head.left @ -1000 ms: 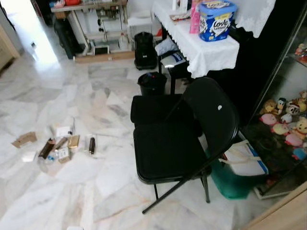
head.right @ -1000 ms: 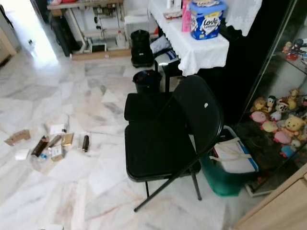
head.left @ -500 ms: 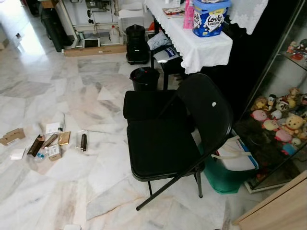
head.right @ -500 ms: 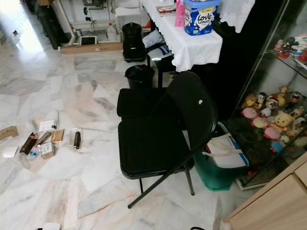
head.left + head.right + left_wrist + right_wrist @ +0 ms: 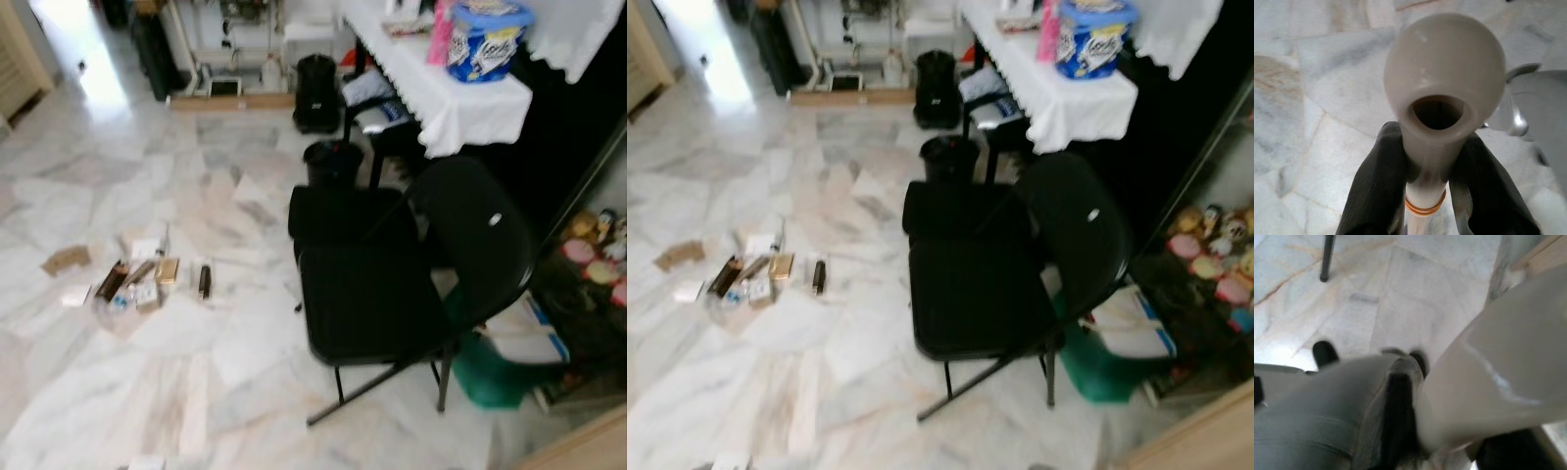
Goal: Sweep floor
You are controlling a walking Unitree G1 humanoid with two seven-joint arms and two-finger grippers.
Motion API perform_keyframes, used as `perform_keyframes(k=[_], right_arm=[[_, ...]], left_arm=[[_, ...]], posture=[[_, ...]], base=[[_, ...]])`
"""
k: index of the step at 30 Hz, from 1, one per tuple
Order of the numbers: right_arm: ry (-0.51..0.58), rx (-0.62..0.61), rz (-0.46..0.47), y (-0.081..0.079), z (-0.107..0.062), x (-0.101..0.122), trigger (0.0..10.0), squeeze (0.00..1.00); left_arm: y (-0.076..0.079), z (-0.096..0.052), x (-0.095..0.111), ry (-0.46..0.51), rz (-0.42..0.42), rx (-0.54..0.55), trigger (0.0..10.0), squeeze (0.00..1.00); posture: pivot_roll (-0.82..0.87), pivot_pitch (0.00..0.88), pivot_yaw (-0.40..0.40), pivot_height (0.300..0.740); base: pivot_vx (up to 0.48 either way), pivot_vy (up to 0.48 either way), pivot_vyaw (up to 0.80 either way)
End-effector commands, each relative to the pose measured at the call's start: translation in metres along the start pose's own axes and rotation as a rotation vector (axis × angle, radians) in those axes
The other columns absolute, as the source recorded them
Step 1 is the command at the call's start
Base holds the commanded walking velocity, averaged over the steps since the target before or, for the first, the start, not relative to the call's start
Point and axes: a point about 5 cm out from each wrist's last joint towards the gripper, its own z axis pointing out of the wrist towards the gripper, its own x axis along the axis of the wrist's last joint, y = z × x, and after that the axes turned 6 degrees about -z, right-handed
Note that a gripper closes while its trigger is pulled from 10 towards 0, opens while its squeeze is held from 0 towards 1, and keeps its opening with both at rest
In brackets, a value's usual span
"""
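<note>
Sweeping hasn't really started as far as I can tell. The pile of litter [image 5: 137,284] (small boxes, wrappers, a dark tube or two) is sitting on the marble floor [image 5: 88,392] off to my left, well apart from the black folding chair [image 5: 392,294] that's in the middle of my head views. A stray bit of cardboard [image 5: 66,259] lies just beside the pile. None of it looks gathered or pushed anywhere.

On the left wrist cam, the left gripper [image 5: 1425,196] has its two fingers [image 5: 1376,191] closed around a cream handle [image 5: 1442,78] with a hollow rounded end and an orange ring on the shaft, so I'd guess that's the broom. The right wrist cam is blurry: something pale and curved [image 5: 1508,382] sits close against the right gripper, maybe the dustpan, but I can't tell how its fingers stand.

So basically tools in hand, all the actual sweeping left to do.
</note>
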Motion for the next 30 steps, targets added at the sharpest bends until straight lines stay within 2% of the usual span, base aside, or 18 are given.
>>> perform_keyframes(k=[1, 10, 30], right_arm=[[-0.027, 0.015, 0.030, -0.002, -0.001, -0.008, 10.0, 0.00], [-0.009, 0.024, 0.025, -0.010, 0.004, 0.007, 10.0, 0.00], [0.003, 0.023, 0.039, -0.005, 0.004, 0.012, 10.0, 0.00]], left_arm=[[0.003, 0.000, -0.004, -0.016, -0.002, -0.008, 10.0, 0.00], [0.003, 0.000, -0.005, -0.021, 0.005, -0.011, 10.0, 0.00], [0.003, 0.000, -0.003, -0.019, 0.002, -0.009, 10.0, 0.00]], posture=[[-0.08, 0.061, 0.030, 0.740], [-0.08, 0.041, 0.030, 0.740], [-0.08, 0.057, 0.035, 0.740]], base=[[0.000, 0.368, 0.00], [0.000, 0.371, 0.00], [0.000, 0.372, 0.00]])
